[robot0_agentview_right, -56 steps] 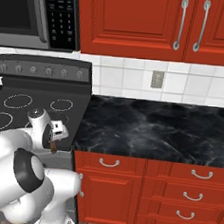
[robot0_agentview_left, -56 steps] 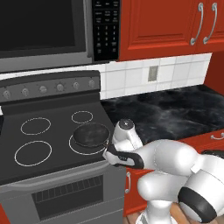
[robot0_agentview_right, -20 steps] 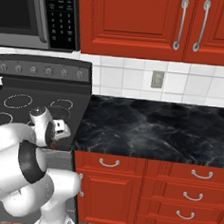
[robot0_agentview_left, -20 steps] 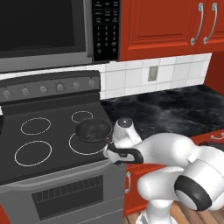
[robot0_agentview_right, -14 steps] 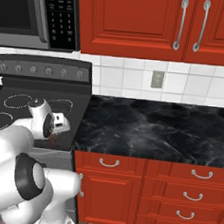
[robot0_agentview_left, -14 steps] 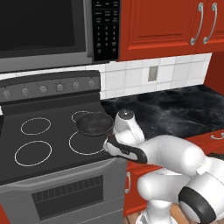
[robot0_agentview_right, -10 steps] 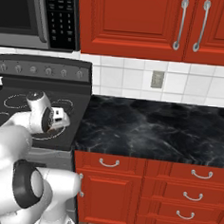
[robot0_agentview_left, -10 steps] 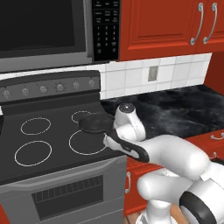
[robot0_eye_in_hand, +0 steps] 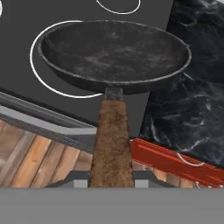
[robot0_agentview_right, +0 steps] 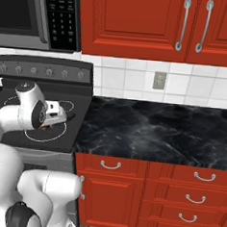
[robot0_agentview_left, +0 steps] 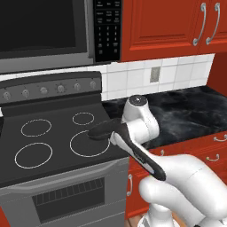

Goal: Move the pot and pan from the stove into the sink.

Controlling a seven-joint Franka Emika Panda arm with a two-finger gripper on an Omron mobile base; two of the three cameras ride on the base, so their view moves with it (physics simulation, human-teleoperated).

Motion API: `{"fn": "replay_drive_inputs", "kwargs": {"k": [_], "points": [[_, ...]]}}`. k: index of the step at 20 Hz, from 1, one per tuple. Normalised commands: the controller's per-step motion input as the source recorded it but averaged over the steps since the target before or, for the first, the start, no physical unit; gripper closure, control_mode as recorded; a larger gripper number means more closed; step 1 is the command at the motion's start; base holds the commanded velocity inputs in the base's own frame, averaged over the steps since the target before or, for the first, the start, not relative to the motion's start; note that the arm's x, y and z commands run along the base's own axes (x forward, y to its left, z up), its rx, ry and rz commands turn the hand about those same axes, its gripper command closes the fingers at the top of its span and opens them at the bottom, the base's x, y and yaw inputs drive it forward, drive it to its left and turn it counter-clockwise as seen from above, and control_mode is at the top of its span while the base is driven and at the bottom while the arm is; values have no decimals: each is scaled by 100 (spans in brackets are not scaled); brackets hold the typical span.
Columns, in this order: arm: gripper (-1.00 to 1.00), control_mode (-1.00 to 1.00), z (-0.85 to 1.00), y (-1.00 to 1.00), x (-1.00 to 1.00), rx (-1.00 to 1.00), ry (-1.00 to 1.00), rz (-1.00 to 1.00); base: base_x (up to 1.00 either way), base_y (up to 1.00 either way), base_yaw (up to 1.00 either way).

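gripper [robot0_eye_in_hand: 112,181] clamped on the brown handle of the pan [robot0_eye_in_hand: 114,54], fingertips mostly cut off at the bottom of the hand view. pan held up over the front right ring of the stove [robot0_agentview_left: 53,137], rim reaching out over the countertop [robot0_agentview_right: 157,131] edge. in the left base view the pan [robot0_agentview_left: 103,131] is partly hidden by the wrist. microwave keypad [robot0_agentview_left: 106,31] writing too small to read.

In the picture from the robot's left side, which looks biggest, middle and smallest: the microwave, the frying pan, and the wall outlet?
1. Microwave, by far the largest.
2. Pan, held above the stove by the gripper on its handle, partly hidden by the arm.
3. Wall outlet, smallest, though it sits farther back, so only roughly comparable.
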Motion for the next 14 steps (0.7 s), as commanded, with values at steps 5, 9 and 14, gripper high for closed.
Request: {"fn": "replay_drive_inputs", "kwargs": {"k": [5, 9, 14], "points": [[100, -100, 35, -15, -85, 0, -26, 6, 0, 0, 0], [100, -100, 34, -18, -79, 0, -31, 7, 0, 0, 0], [100, -100, 32, -19, -69, 4, -34, 7, 0, 0, 0]]}}
